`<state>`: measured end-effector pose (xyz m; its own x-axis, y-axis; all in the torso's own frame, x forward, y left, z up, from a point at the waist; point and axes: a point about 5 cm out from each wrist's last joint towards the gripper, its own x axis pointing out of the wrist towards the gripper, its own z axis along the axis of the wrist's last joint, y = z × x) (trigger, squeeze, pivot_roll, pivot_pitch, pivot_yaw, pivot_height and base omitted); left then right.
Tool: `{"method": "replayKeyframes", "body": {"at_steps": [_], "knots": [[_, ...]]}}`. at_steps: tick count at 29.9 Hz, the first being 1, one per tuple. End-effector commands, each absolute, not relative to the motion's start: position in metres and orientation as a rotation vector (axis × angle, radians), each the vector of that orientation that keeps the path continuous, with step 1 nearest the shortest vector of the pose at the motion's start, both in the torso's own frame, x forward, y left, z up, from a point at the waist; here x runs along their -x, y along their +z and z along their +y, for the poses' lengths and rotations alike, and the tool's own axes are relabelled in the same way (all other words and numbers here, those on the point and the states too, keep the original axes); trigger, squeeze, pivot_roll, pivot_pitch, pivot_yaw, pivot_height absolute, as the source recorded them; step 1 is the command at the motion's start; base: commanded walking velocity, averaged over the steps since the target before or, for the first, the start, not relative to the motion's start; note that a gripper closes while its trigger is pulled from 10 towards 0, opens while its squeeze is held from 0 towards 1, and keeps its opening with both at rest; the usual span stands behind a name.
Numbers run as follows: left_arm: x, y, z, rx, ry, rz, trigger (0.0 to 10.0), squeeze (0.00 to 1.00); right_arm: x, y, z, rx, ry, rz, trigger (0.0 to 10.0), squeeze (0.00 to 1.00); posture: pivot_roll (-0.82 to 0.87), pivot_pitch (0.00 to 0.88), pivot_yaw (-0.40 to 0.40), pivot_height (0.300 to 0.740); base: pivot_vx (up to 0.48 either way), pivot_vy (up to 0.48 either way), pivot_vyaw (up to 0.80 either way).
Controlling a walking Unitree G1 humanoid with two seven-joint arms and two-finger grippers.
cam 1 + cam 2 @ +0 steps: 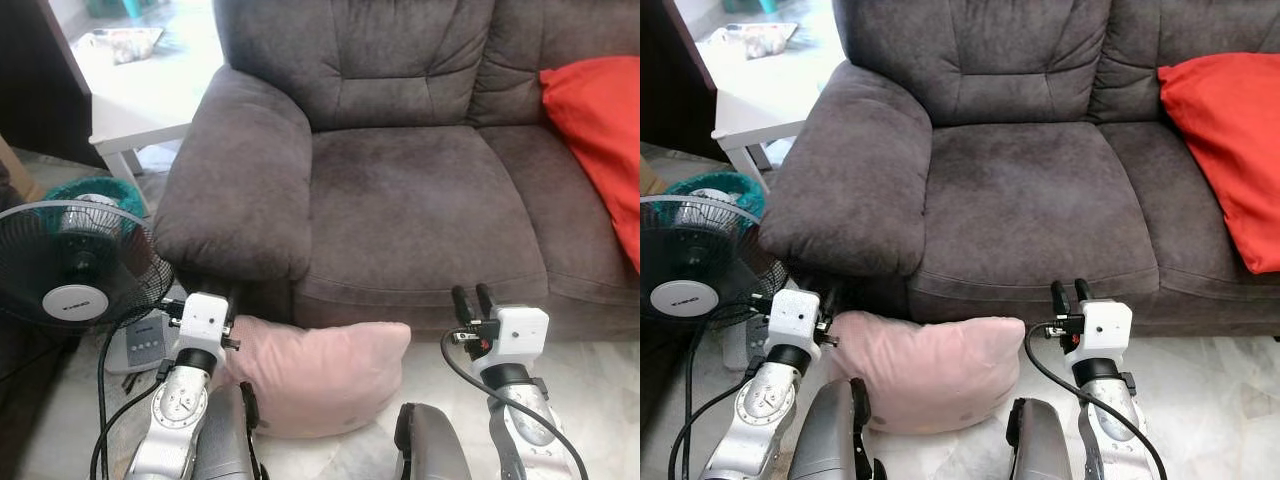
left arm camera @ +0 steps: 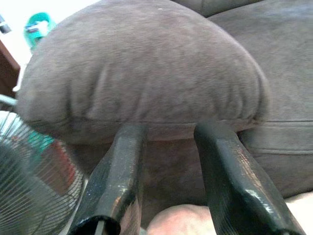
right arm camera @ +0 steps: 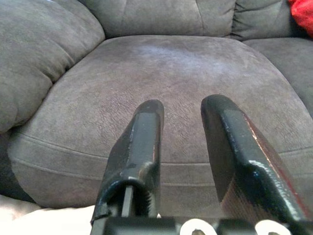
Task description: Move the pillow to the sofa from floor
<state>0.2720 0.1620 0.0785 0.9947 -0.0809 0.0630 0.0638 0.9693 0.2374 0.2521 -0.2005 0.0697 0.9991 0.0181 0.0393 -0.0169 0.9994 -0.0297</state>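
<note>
The grey sofa (image 1: 400, 190) stands right in front, its near seat cushion bare, which makes that seat the likely spot for the delivery; a red cushion (image 1: 600, 130) leans in the far corner of the next seat. The pink pillow (image 1: 320, 375) lies on the floor (image 1: 600, 370), pressed against the sofa's front below the armrest, between the two arms. The left gripper (image 2: 171, 181) hovers beside the pillow's upper left corner, fingers parted and holding nothing, pointing level at the sofa's front. The right gripper (image 3: 183, 161) is raised off the pillow's right end, also parted and empty. A black fan (image 1: 75, 265) stands by the armrest; its hub badge carries writing too small to read.
</note>
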Motion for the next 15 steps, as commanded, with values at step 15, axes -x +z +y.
{"method": "replayKeyframes", "body": {"at_steps": [15], "knots": [[-0.2718,0.0831,0.1694,-0.239,-0.002,-0.096,10.0,0.00,-0.2534,0.0641,-0.1992,0.014,0.011,0.001,10.0,0.00,0.06,0.093,-0.005,0.517,0.000,0.000,0.00]]}}
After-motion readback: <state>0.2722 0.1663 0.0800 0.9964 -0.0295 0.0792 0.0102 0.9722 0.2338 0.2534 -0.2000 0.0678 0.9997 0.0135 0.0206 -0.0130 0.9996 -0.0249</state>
